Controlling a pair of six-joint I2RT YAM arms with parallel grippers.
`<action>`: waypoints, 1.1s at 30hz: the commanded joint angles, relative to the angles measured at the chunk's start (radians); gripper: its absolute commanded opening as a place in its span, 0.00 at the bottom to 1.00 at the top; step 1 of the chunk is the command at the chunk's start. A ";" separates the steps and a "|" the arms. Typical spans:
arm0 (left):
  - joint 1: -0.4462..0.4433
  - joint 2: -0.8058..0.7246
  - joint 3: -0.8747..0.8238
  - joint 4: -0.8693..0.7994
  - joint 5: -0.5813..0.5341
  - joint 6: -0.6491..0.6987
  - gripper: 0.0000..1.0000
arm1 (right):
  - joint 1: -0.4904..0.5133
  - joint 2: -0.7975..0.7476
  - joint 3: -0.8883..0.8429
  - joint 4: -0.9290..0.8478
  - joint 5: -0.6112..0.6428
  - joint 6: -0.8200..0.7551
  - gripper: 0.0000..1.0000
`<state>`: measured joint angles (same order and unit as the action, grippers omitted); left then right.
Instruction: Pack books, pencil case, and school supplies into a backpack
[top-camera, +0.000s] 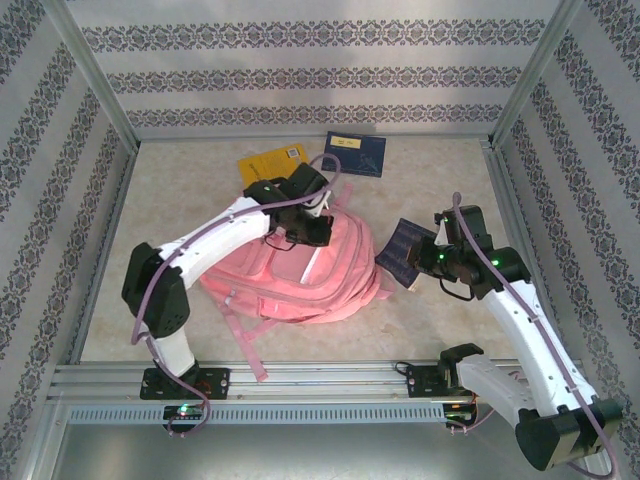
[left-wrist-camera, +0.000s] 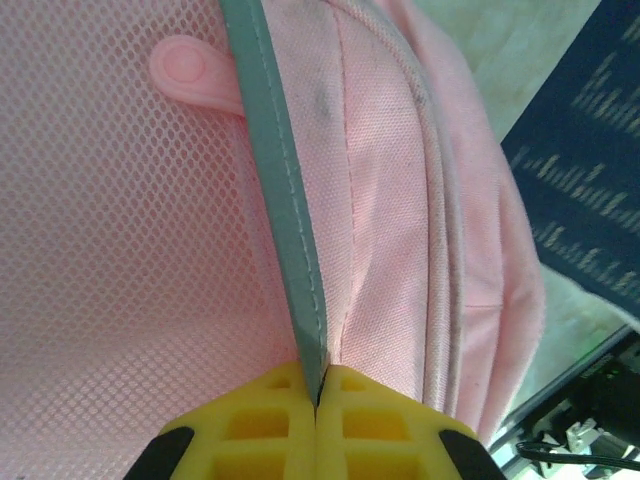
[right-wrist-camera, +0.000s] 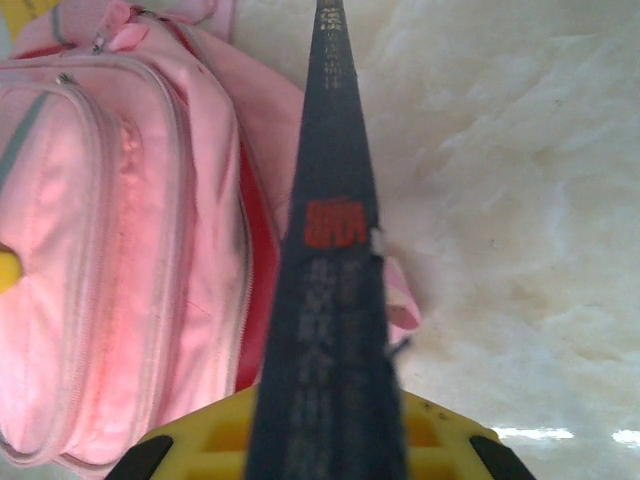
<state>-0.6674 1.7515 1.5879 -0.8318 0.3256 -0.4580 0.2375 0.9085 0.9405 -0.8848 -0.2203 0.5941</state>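
The backpack (top-camera: 300, 275) is lying slumped in the middle of the pale, stone-mottled table (top-camera: 180, 180), a soft pink fabric bulk with ribbed zip lines and a strap trailing toward the near rail. The left pincer (left-wrist-camera: 318, 392) is sitting on its upper part, its yellow pads (left-wrist-camera: 260, 425) pressing together on a narrow grey stitched trim strip (left-wrist-camera: 285, 200). This strip is running between a pink honeycomb mesh panel (left-wrist-camera: 100, 280) and plain woven cloth. A round, rubbery pink pull tab (left-wrist-camera: 188, 70) is lying on the mesh, touching the strip. A reddish lining is showing in a gap along the backpack's side, but what is inside cannot be told. The right pincer (right-wrist-camera: 325, 440) is clamping the dark blue patterned book (right-wrist-camera: 335, 300), thin and flat with a red mark on it, holding it edge-on just beside the backpack's right side. Beyond the backpack, the yellow-orange book (top-camera: 272, 165) and the navy book (top-camera: 356, 153) are lying flat near each other at the far side of the table.
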 joint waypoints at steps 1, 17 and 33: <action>0.029 -0.089 0.061 -0.035 0.018 0.044 0.00 | -0.010 -0.040 0.028 0.039 -0.088 -0.020 0.00; 0.118 -0.152 0.109 -0.080 0.105 0.080 0.00 | 0.018 0.009 -0.193 0.729 -0.657 0.524 0.00; -0.100 0.050 0.509 -0.415 -0.177 0.131 0.59 | 0.073 0.097 -0.241 1.079 -0.666 0.718 0.00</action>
<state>-0.7101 1.7321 2.0491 -1.1240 0.2111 -0.3599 0.2993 1.0172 0.6704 0.0597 -0.8322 1.2987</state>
